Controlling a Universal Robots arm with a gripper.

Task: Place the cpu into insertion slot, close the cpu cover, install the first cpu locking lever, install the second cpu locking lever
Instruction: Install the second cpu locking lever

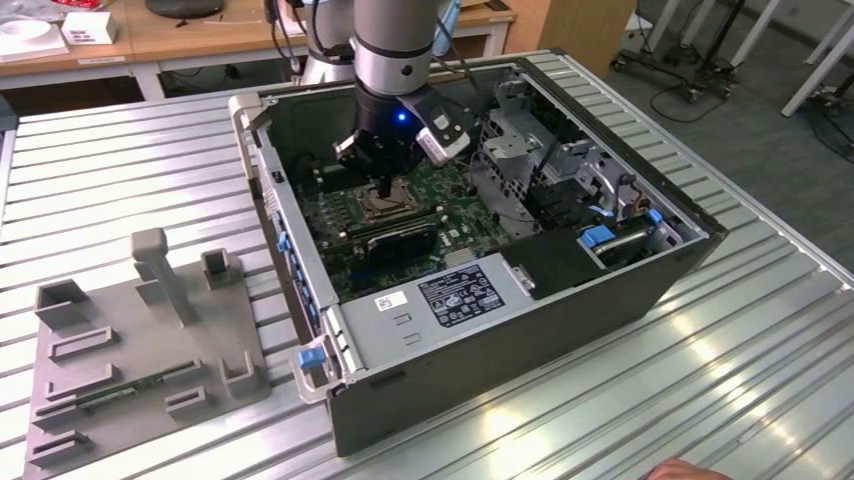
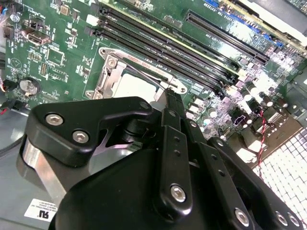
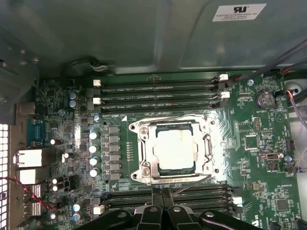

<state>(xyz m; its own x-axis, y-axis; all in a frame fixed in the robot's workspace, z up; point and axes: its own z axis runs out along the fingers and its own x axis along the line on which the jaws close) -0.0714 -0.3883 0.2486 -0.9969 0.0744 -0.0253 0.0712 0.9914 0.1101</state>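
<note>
Looking first at the biggest thing, I see the computer case [image 1: 587,300] lying on its side on the ribbed metal table [image 1: 747,400], with the open side up, so the arm can come down from above to the motherboard [image 3: 259,153]. A grey fixture plate [image 1: 140,340] sits near the case, toward the exterior view's left.

My gripper [image 1: 387,190] hangs inside the case, directly over the socket [image 3: 144,170]. In the first wrist view the two fingers [image 3: 154,201] stand together with almost no gap and nothing is between them, so I judge them closed and empty.

The cpu [image 3: 175,149] already lies flat in the socket, its pale metal top showing. The cpu cover [image 3: 207,148] lies down around it, framing the chip, so I think the cover is closed. A thin locking lever [image 3: 192,184] runs beside the socket edge nearest the fingertips; I cannot tell whether it is hooked. I believe the closed fingers serve here as a pushing tool for this wire.
</note>
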